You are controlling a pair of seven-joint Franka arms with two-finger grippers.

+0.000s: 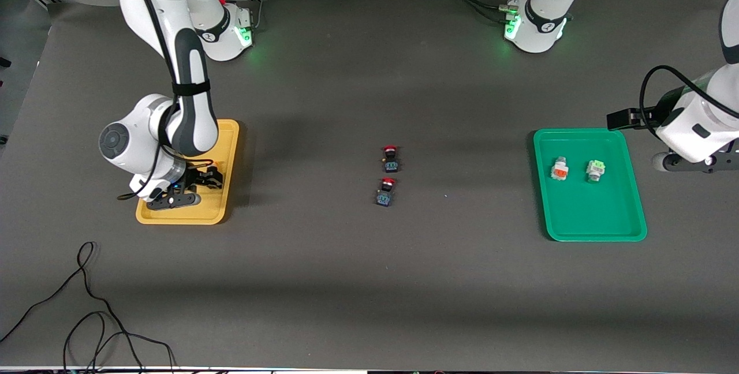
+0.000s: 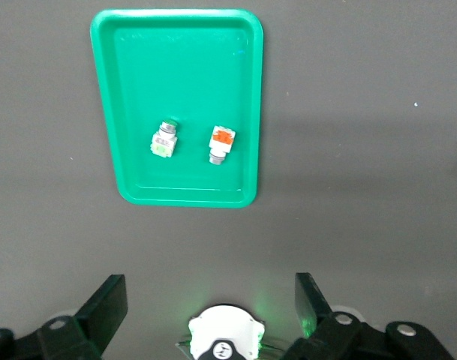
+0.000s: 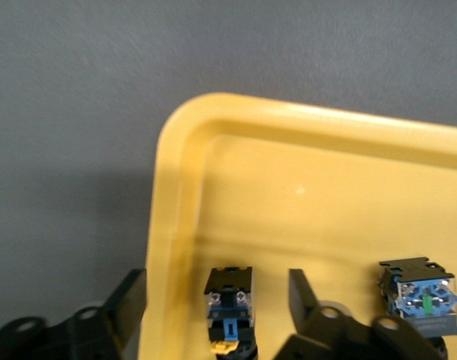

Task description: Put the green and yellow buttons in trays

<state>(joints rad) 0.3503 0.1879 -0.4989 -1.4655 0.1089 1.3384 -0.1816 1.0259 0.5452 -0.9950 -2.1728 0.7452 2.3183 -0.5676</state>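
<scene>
Over at the right arm's end of the table, low above the yellow tray (image 1: 222, 131), hangs the right gripper (image 3: 217, 292), fingers (image 3: 302, 294) spread apart. Between them, lying on the tray floor, a dark-bodied button with a yellow cap (image 3: 229, 309), touched by neither finger. Just beside it in the same tray, a second dark-bodied button (image 3: 421, 298), cap hidden.

Toward the left arm's end, the green tray (image 1: 589, 229), holding a white button with a light green face (image 1: 595, 169) and, near it, a white button with an orange face (image 1: 559, 168). Waiting above the table beside that tray, the left gripper (image 2: 211, 300), spread wide, holding nothing.

Mid-table, between the trays, two red-capped buttons (image 1: 391, 157), close together.
</scene>
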